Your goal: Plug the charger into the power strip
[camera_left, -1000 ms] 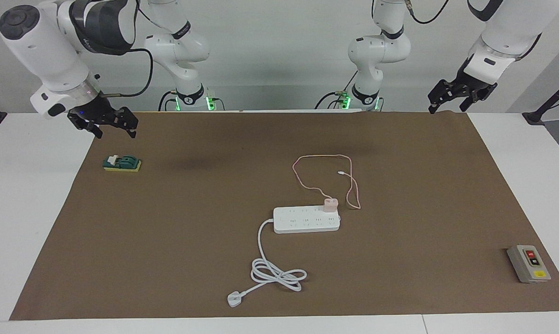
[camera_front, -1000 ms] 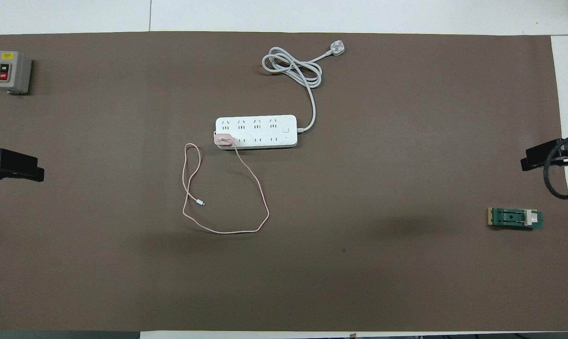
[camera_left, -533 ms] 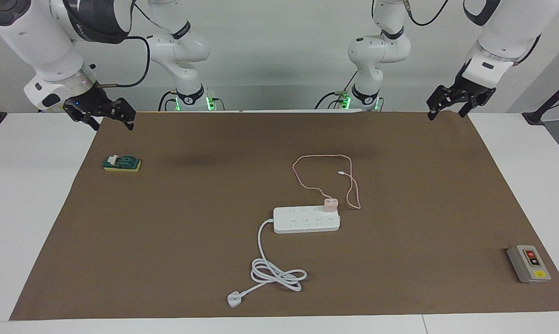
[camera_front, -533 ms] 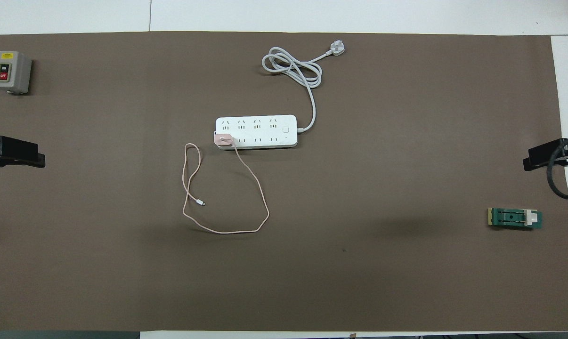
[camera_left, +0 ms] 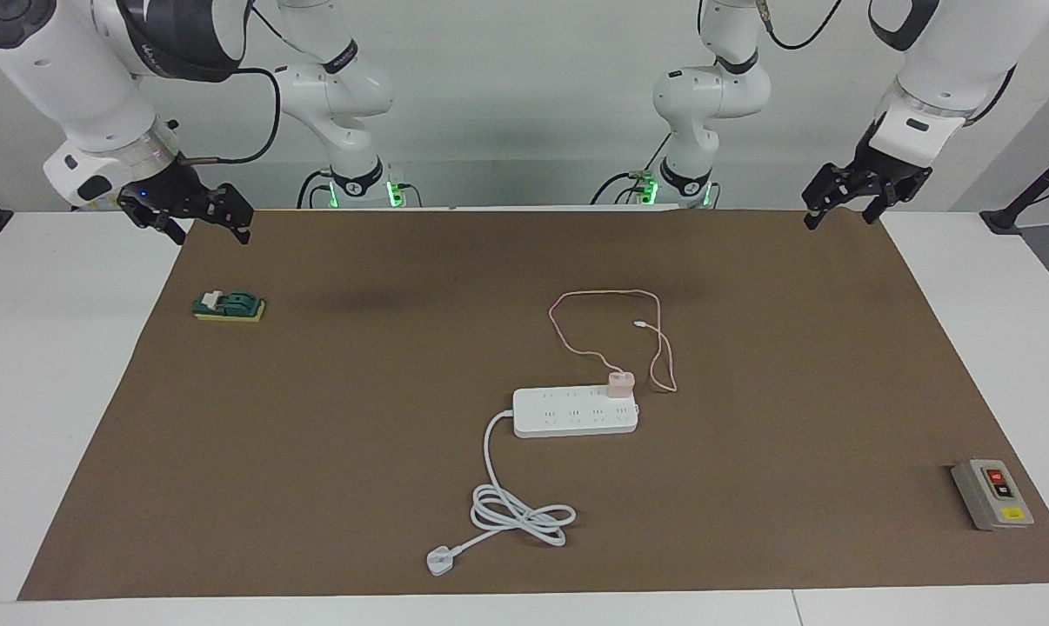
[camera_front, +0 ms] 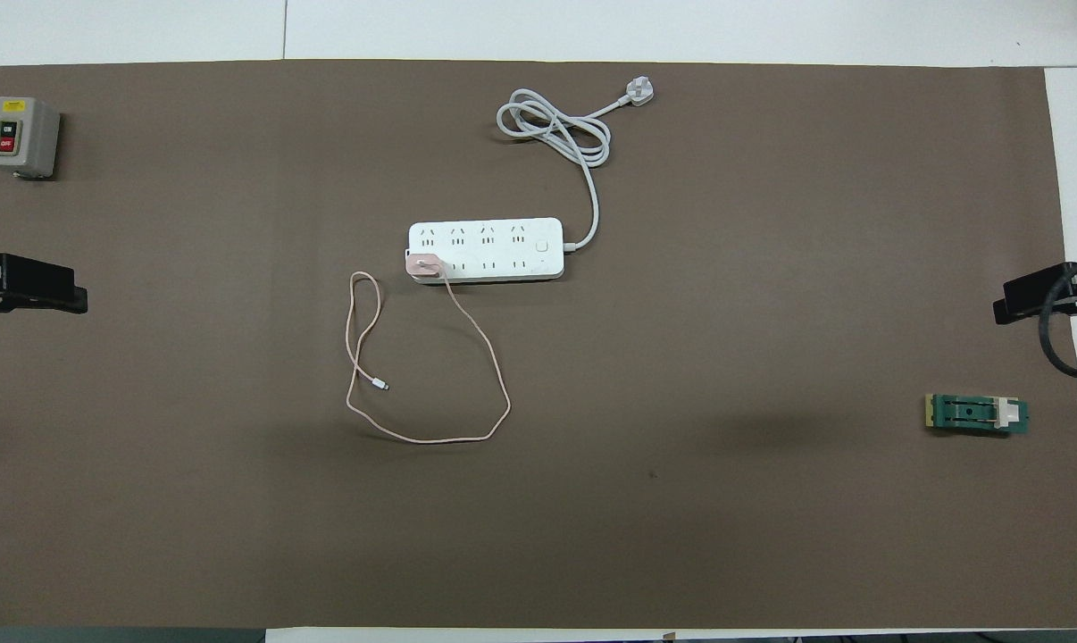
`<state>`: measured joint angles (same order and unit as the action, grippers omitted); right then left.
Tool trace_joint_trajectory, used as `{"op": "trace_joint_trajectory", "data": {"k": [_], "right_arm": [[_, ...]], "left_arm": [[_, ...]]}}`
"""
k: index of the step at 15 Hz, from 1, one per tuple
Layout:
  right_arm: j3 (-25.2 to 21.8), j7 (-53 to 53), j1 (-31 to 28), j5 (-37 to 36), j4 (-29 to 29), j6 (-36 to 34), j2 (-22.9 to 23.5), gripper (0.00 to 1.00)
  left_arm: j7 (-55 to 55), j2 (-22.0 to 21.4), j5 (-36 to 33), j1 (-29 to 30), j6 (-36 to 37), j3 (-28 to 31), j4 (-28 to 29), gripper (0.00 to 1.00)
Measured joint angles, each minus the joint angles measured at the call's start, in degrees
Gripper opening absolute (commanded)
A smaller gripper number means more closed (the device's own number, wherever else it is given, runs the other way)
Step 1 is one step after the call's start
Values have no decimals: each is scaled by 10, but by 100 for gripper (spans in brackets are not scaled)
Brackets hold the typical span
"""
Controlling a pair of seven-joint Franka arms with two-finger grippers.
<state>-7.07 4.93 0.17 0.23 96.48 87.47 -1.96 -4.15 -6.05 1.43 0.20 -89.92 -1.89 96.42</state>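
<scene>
Since the charger point(camera_left: 620, 383) is seated upright on the power strip point(camera_left: 576, 412) at frame centre, plugging is judged done. Both the left gripper point(camera_left: 853, 202) and right gripper point(camera_left: 196, 219) are held with jaws spread at the upper corners; only parking is called for.

Pale pink charger point(camera_left: 620, 383) with matching cable mid-frame, white power strip point(camera_left: 575, 412), plain brown mat point(camera_left: 333, 417), grey switch box point(camera_left: 992, 495) lower right with red and black buttons, green block point(camera_left: 229, 305) upper left.
</scene>
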Motion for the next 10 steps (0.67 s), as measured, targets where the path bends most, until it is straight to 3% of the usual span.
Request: {"op": "trace_joint_trajectory", "data": {"k": [10], "right_arm": [[0,0,0,0,0,0,0,100]], "left_arm": [[0,0,0,1,21,2,2,100]]}}
